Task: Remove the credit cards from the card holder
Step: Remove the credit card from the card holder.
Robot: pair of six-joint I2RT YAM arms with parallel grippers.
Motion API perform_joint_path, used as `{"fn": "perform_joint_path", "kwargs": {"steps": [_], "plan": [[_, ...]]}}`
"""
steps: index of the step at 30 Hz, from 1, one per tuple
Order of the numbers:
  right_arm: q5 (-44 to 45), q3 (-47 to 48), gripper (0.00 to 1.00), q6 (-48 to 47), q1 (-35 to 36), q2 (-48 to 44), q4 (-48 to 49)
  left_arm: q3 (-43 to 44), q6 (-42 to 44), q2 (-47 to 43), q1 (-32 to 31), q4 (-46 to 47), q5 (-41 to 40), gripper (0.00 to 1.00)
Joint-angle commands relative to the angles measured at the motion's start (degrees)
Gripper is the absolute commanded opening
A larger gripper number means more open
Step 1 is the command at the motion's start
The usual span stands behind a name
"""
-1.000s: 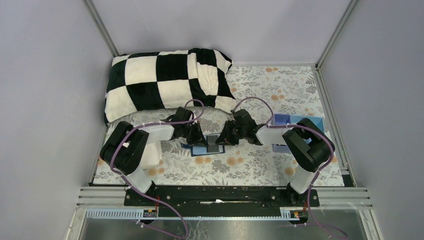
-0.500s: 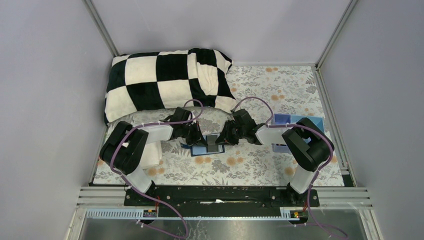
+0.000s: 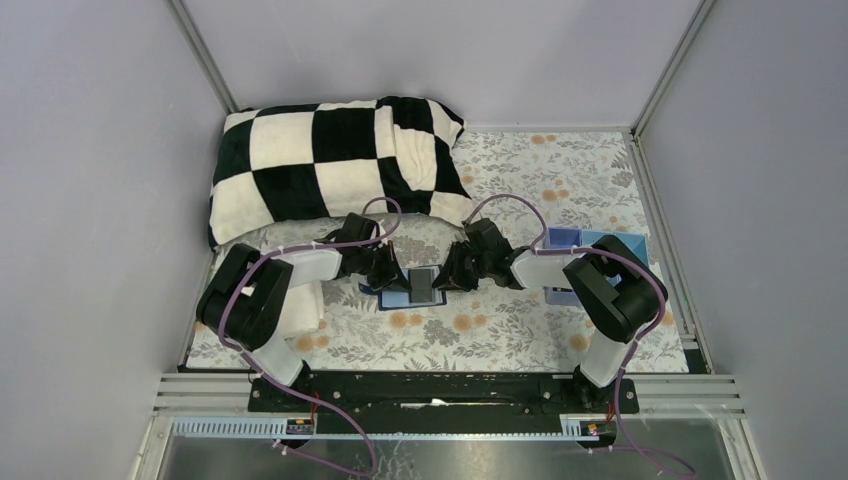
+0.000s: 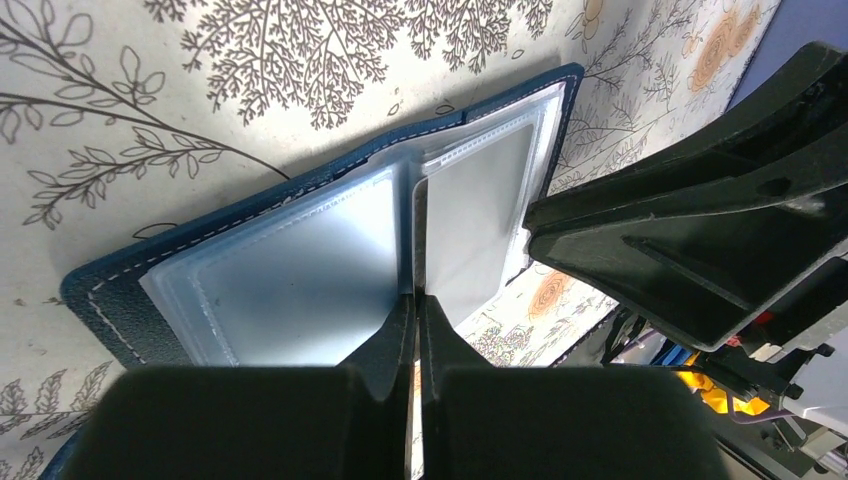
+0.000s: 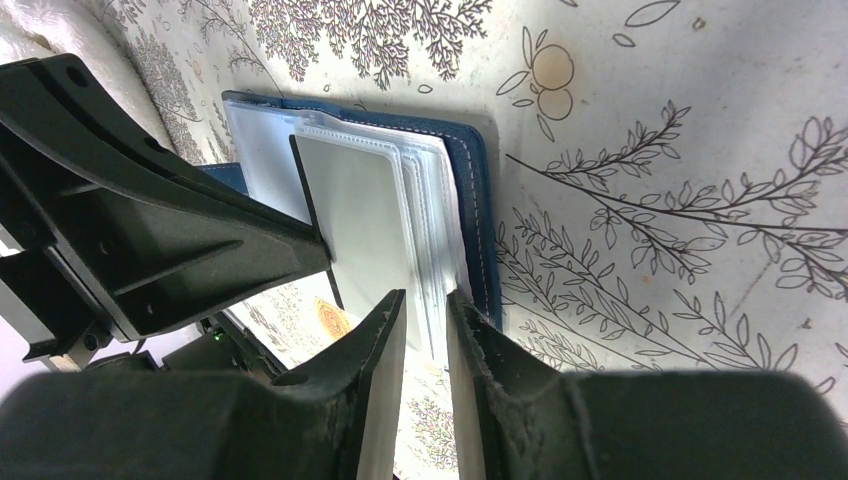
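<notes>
A floral-printed table [image 3: 500,335] carries a folded black-and-white checked blanket [image 3: 330,165] at its far left. The card holder [image 3: 400,298] lies open near the middle, a blue tray [image 3: 572,240] at the right edge.

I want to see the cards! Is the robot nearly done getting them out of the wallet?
Not yet. Done: the wallet lies open on the flowery cloth. In hand: the left end effector pinches the edge of a grey card; the right end effector holds the plastic sleeves. Left: no card lies free on the cloth yet.
</notes>
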Motion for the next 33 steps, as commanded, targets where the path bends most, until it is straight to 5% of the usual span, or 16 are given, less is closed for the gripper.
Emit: {"fn": "perform_joint_path", "kwargs": {"steps": [1,24,29,33], "plan": [[2.8,-0.5,0.29,-0.6,-0.4,0.9,-3.4,-0.6,2.0,-1.6,0.8,-1.3,-2.0,0.00],[3.2,0.4,0.28,-0.9,-0.5,1.3,-4.2,-1.8,-0.8,-0.5,1.3,3.9,3.3,0.00],[3.1,0.2,0.28,-0.7,-0.5,1.2,-4.2,-1.6,-0.6,-0.2,1.3,3.7,3.2,0.16],[3.1,0.5,0.28,-0.8,-0.4,1.1,-4.6,-1.9,-1.0,-0.1,1.3,4.1,3.1,0.05]]}}
